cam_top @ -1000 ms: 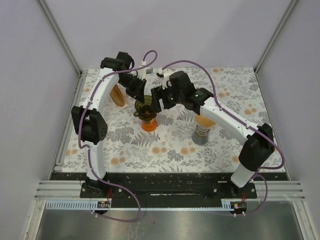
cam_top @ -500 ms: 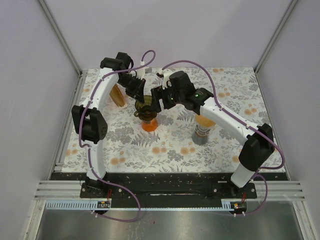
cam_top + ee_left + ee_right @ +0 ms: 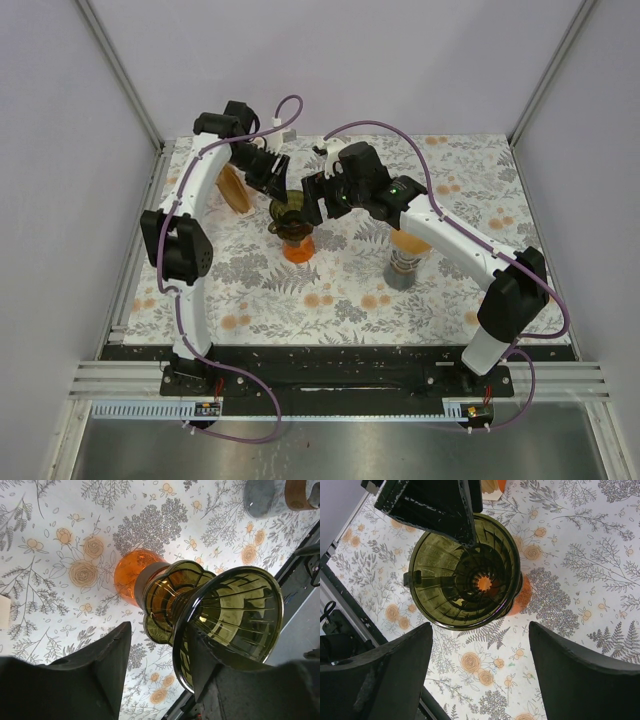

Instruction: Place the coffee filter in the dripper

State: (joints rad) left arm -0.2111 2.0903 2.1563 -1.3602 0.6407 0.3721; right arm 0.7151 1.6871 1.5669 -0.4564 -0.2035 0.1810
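The dripper (image 3: 290, 214), a dark olive-green ribbed cone, stands on an orange glass cup (image 3: 298, 248); it also shows in the left wrist view (image 3: 235, 615) and the right wrist view (image 3: 465, 575). Its inside is empty. A brown paper coffee filter (image 3: 237, 190) stands on the mat behind and to the left of it. My left gripper (image 3: 281, 194) (image 3: 160, 670) is open and empty, with one finger (image 3: 435, 505) right at the dripper's rim. My right gripper (image 3: 313, 205) (image 3: 480, 645) is wide open and empty, hovering just right of and above the dripper.
A grey cup with an orange-brown top (image 3: 405, 262) stands to the right under the right arm, and shows in the left wrist view (image 3: 265, 497). The floral mat (image 3: 330, 300) ends at a black front rail (image 3: 330, 352). Metal frame posts line both sides.
The left arm has drawn slightly back and to the left, baring more of the brown filter. The right arm and the dripper have not moved.
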